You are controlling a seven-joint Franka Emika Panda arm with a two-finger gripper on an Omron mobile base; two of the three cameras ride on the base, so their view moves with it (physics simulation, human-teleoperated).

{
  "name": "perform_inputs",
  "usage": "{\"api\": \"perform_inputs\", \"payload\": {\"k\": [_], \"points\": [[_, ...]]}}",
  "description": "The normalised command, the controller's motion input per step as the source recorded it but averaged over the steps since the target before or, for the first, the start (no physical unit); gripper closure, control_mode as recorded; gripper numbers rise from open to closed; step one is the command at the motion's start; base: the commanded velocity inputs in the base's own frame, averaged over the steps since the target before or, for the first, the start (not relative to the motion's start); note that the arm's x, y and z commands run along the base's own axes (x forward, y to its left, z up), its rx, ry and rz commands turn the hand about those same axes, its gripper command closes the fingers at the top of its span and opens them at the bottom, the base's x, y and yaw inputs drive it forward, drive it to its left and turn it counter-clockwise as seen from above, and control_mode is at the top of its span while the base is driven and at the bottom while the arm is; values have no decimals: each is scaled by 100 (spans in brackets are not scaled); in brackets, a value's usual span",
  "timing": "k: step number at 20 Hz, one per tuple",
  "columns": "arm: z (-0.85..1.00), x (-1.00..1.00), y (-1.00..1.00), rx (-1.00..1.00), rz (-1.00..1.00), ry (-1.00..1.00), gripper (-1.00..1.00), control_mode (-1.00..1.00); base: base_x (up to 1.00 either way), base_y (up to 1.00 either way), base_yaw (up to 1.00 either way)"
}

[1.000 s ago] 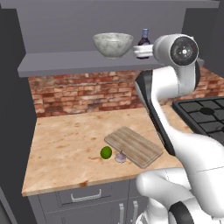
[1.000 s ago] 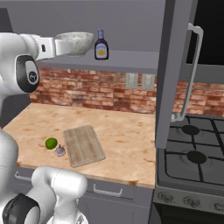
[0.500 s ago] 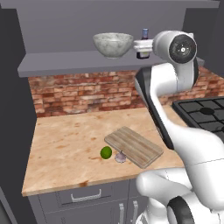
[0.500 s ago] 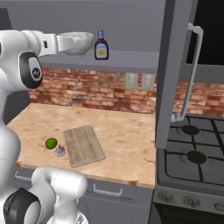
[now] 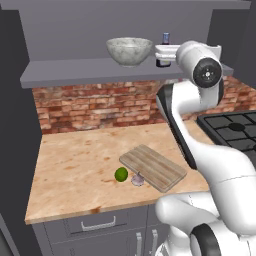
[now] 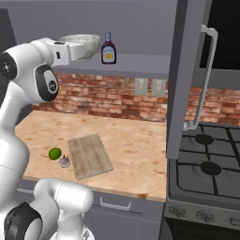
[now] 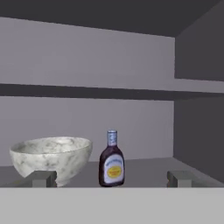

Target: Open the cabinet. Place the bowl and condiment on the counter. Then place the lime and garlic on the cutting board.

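Arm reaching up level with the shelf (image 5: 75,75), fingers (image 7: 43,178) spreading wide, facing the condiment (image 7: 112,161) beside the bowl (image 7: 51,157)

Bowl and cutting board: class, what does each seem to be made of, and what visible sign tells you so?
The bowl looks like polished marble or stone: white with grey veining. The cutting board looks like matte, unvarnished wood: pale tan with straight grain lines running its length. As both are rendered, the look is all we can judge.
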Motion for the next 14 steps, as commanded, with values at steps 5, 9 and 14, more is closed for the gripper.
{"api": "perform_inputs", "payload": {"k": [5,9,14], "points": [[0,19,-7,3,0,0,-100,-100,0,0,0],[0,25,-5,0,0,0,-100,-100,0,0,0],[0,31,-8,0,3,4,-100,-100,0,0,0]]}}
